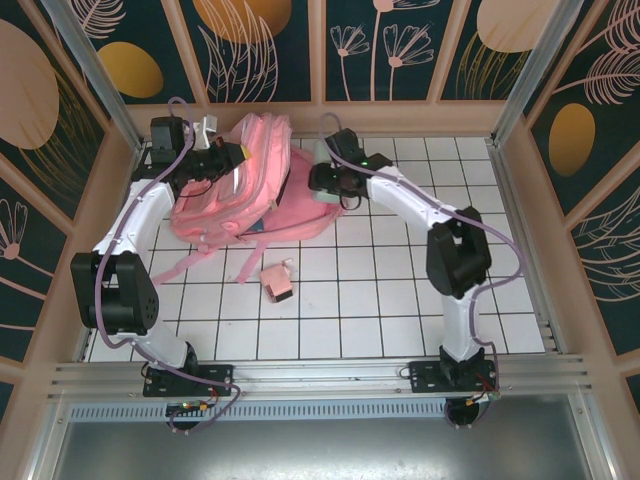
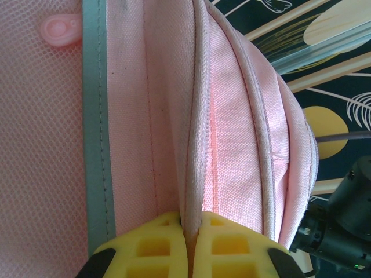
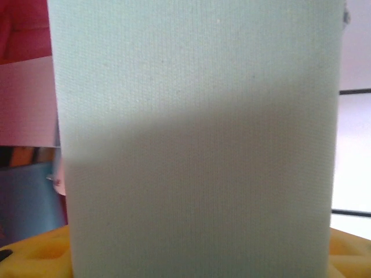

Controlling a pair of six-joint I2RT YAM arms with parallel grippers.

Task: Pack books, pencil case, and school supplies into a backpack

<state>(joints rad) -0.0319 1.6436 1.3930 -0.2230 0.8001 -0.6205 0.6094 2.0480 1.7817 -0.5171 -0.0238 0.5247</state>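
Observation:
The large pink backpack (image 1: 262,185) lies at the back left of the table, its straps trailing toward me. My left gripper (image 1: 234,168) is shut on a piped edge of the backpack (image 2: 232,145), with the fabric pinched between the yellow fingers (image 2: 156,246). My right gripper (image 1: 326,188) holds a mint-green pencil case (image 3: 197,145) at the backpack's right side; the case spans the gap between the yellow fingertips (image 3: 35,255). A dark blue book edge (image 1: 257,226) shows at the backpack's opening. A little pink box (image 1: 277,281) lies on the tiles in front of the backpack.
The white tiled table (image 1: 400,300) is ringed by a low wooden wall with patterned panels. The backpack's pink straps (image 1: 190,262) lie across the tiles near the left arm. A metal rail (image 1: 320,378) carries both arm bases at the near edge.

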